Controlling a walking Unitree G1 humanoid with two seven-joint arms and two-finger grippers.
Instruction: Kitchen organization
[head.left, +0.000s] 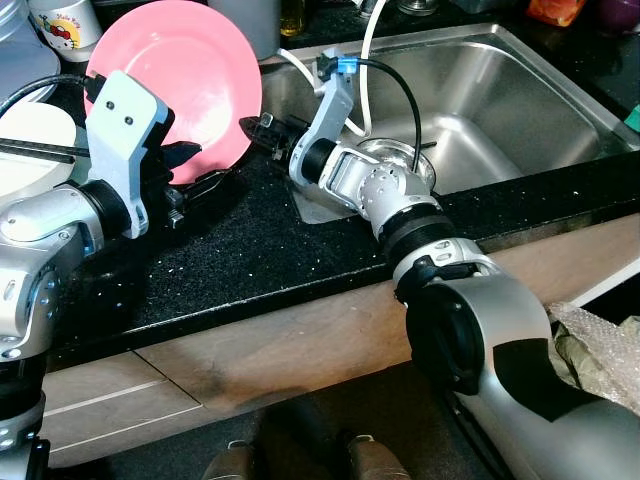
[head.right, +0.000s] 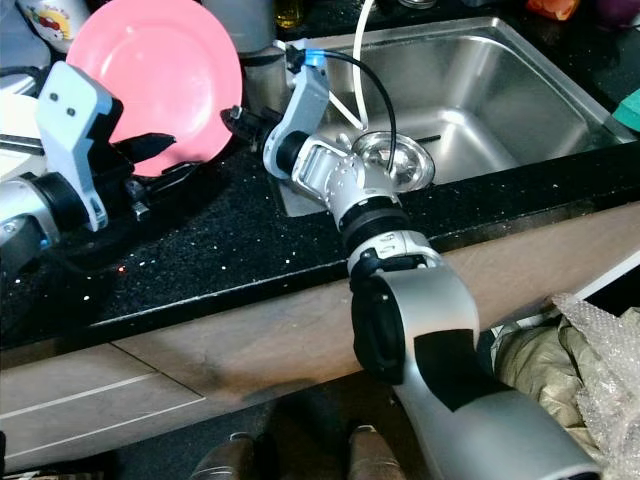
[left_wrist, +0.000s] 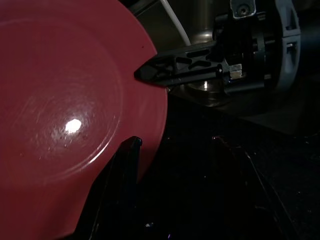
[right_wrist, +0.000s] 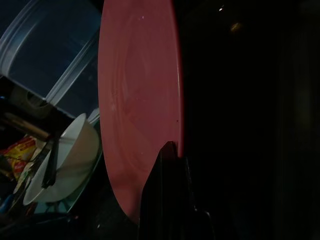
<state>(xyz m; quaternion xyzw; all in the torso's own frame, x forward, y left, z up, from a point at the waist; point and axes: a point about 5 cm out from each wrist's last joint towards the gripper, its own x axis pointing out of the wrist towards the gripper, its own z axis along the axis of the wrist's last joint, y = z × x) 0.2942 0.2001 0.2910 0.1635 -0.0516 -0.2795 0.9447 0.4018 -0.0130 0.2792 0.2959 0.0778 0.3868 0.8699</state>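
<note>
Your left gripper (head.left: 185, 165) is open at the lower rim of the pink plate (head.left: 185, 75), held tilted on edge above the black counter (head.left: 230, 250) near its back edge, just beside the sink (head.left: 520, 100). Your right gripper (head.left: 262, 130) grips the plate's sink-side rim, fingers closed on it.

black speckled counter with a sink set in

the counter (head.left: 250, 250) is black stone flecked with white, edged in front by a pale wooden strip. a steel sink (head.left: 520, 90) is sunk into its right part. a white bowl (head.left: 35, 140) sits at the far left, and a printed cup (head.left: 65, 25) stands near the back left corner.
</note>
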